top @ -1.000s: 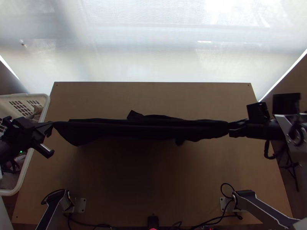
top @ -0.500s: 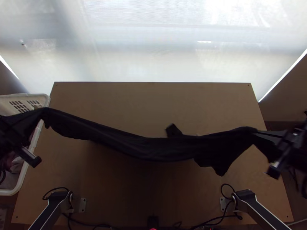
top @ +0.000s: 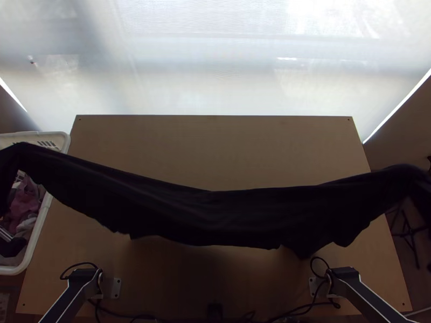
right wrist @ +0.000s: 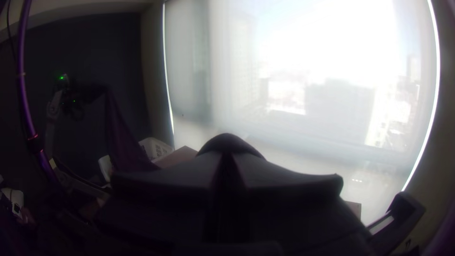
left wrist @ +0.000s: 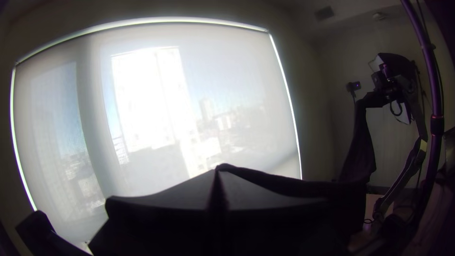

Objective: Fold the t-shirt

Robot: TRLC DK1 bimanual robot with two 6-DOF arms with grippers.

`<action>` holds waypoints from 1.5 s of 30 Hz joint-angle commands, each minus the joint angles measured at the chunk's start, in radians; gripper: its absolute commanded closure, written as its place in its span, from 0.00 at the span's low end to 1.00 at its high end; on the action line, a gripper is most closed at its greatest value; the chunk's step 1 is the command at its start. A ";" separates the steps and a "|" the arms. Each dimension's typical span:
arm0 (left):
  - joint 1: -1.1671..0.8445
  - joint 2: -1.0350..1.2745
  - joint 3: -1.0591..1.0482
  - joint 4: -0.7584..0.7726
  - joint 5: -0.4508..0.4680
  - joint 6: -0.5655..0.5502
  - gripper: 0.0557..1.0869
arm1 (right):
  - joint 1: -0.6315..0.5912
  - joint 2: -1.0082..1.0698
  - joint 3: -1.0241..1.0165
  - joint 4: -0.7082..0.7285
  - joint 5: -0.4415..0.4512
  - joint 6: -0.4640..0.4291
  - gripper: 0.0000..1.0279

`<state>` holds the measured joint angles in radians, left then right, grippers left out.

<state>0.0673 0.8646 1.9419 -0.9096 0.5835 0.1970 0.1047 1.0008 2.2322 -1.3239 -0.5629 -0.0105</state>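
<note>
At the top view's left edge is my left gripper [top: 12,246]; at its right edge is the dark shape of my right gripper [top: 423,200]. Between them the black t-shirt [top: 215,215] hangs in a long sagging band, raised at both ends, its lower edge uneven. In the left wrist view my left gripper [left wrist: 218,182] is shut on one end of the shirt, and the cloth [left wrist: 358,151] drops from the other arm. My right gripper [right wrist: 227,163] is shut on the opposite end, a rounded fold of cloth standing at its fingertips.
A white basket [top: 40,245] with mixed clothes stands at the table's left side. The wooden table [top: 215,140] lies below the shirt, with cables near its front edge. A large window blind [top: 215,64] is behind the table.
Both grippers have moved outward, toward the view's left and right edges. The shirt has gone from a narrow straight strip to a wider, sagging band that looks larger and nearer the top camera.
</note>
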 commanded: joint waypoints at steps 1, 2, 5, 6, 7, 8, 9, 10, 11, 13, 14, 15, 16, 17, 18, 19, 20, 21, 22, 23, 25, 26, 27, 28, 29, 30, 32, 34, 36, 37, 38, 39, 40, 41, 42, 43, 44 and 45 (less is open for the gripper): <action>0.000 -0.015 0.005 0.072 -0.013 -0.056 0.96 | -0.017 0.012 0.012 0.057 -0.011 0.006 0.97; -0.001 -0.021 -0.001 0.078 -0.013 -0.070 0.96 | -0.017 0.009 0.004 0.058 -0.011 0.004 0.97; 0.003 -0.065 -0.179 0.170 -0.016 -0.071 0.96 | -0.019 -0.041 -0.212 0.143 -0.009 -0.003 0.97; 0.005 -0.075 -0.276 0.225 -0.017 -0.070 0.96 | -0.019 -0.068 -0.336 0.244 -0.008 0.004 0.97; 0.009 -0.075 -0.362 0.264 -0.019 -0.053 0.96 | -0.019 -0.074 -0.437 0.308 0.009 0.014 0.97; 0.019 -0.065 -0.436 0.295 -0.019 -0.030 0.96 | -0.017 -0.064 -0.506 0.330 0.018 -0.005 0.97; 0.031 -0.052 -0.509 0.339 -0.017 -0.016 0.96 | -0.016 -0.047 -0.577 0.376 0.018 -0.019 0.97; 0.046 -0.027 -0.574 0.376 -0.016 -0.010 0.96 | -0.013 -0.030 -0.654 0.445 0.023 -0.022 0.97; 0.048 0.008 -0.633 0.414 -0.016 -0.002 0.96 | -0.013 -0.004 -0.718 0.499 0.024 -0.032 0.97; 0.049 0.106 -0.736 0.508 -0.016 0.016 0.96 | -0.002 0.075 -0.815 0.578 0.026 -0.060 0.97; 0.051 0.171 -0.771 0.560 -0.016 0.025 0.96 | 0.000 0.121 -0.856 0.638 0.026 -0.062 0.97; 0.058 0.244 -0.785 0.600 -0.016 0.028 0.96 | 0.001 0.170 -0.895 0.703 0.032 -0.068 0.97; 0.062 0.323 -0.782 0.624 -0.017 0.053 0.96 | 0.000 0.234 -0.910 0.749 0.052 -0.088 0.97; 0.068 0.396 -0.761 0.646 -0.017 0.058 0.96 | 0.000 0.297 -0.907 0.785 0.064 -0.098 0.97; 0.075 0.467 -0.725 0.649 -0.017 0.067 0.96 | -0.003 0.361 -0.896 0.833 0.078 -0.103 0.97; 0.077 0.531 -0.690 0.653 -0.022 0.093 0.96 | -0.017 0.426 -0.865 0.858 0.081 -0.103 0.97; 0.083 0.593 -0.647 0.657 -0.039 0.113 0.96 | -0.019 0.495 -0.826 0.868 0.086 -0.108 0.97; 0.086 0.656 -0.594 0.655 -0.047 0.114 0.96 | -0.033 0.561 -0.780 0.882 0.093 -0.120 0.97; 0.089 0.708 -0.543 0.650 -0.056 0.116 0.96 | -0.039 0.628 -0.730 0.885 0.100 -0.121 0.97; 0.094 0.760 -0.486 0.640 -0.060 0.116 0.96 | -0.040 0.685 -0.681 0.885 0.115 -0.132 0.97; 0.095 0.860 -0.377 0.624 -0.093 0.122 0.96 | -0.046 0.792 -0.582 0.885 0.130 -0.134 0.97; 0.094 0.907 -0.327 0.618 -0.100 0.122 0.96 | -0.046 0.843 -0.534 0.885 0.147 -0.140 0.97; 0.088 0.955 -0.278 0.598 -0.109 0.124 0.96 | -0.042 0.894 -0.488 0.876 0.158 -0.146 0.97; 0.074 1.004 -0.233 0.566 -0.114 0.136 0.96 | -0.039 0.947 -0.441 0.850 0.159 -0.149 0.97; 0.054 1.044 -0.199 0.537 -0.125 0.165 0.96 | -0.033 0.992 -0.404 0.838 0.164 -0.151 0.97; 0.031 1.073 -0.187 0.531 -0.148 0.182 0.96 | -0.026 1.030 -0.381 0.836 0.176 -0.155 0.97; -0.008 1.120 -0.173 0.541 -0.200 0.217 0.96 | -0.013 1.093 -0.348 0.842 0.227 -0.175 0.97; -0.031 1.173 -0.135 0.535 -0.223 0.219 0.96 | -0.008 1.167 -0.284 0.827 0.235 -0.167 0.97; -0.049 1.208 -0.106 0.511 -0.232 0.219 0.96 | 0.004 1.225 -0.212 0.769 0.235 -0.161 0.97; -0.058 1.215 -0.110 0.505 -0.240 0.220 0.96 | 0.015 1.243 -0.192 0.744 0.235 -0.160 0.97; -0.064 1.217 -0.116 0.492 -0.246 0.228 0.96 | 0.023 1.250 -0.189 0.732 0.235 -0.164 0.97; -0.066 1.215 -0.123 0.474 -0.246 0.226 0.96 | 0.029 1.251 -0.192 0.715 0.236 -0.171 0.97; -0.067 1.206 -0.127 0.443 -0.246 0.223 0.96 | 0.033 1.250 -0.197 0.689 0.235 -0.171 0.97; -0.067 1.185 -0.141 0.416 -0.246 0.225 0.96 | 0.035 1.239 -0.204 0.647 0.235 -0.175 0.97; -0.067 1.154 -0.173 0.411 -0.246 0.229 0.96 | 0.035 1.223 -0.212 0.609 0.235 -0.180 0.97; -0.067 1.117 -0.213 0.413 -0.248 0.242 0.96 | 0.033 1.202 -0.227 0.575 0.235 -0.184 0.97; -0.064 1.077 -0.256 0.416 -0.248 0.249 0.96 | 0.029 1.173 -0.255 0.560 0.235 -0.184 0.97; -0.060 1.039 -0.297 0.417 -0.246 0.265 0.96 | 0.026 1.136 -0.293 0.560 0.235 -0.186 0.97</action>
<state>0.0204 1.9961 1.7588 -0.4473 0.3534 0.4206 0.1242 2.1708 1.9751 -0.6460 -0.3363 -0.1848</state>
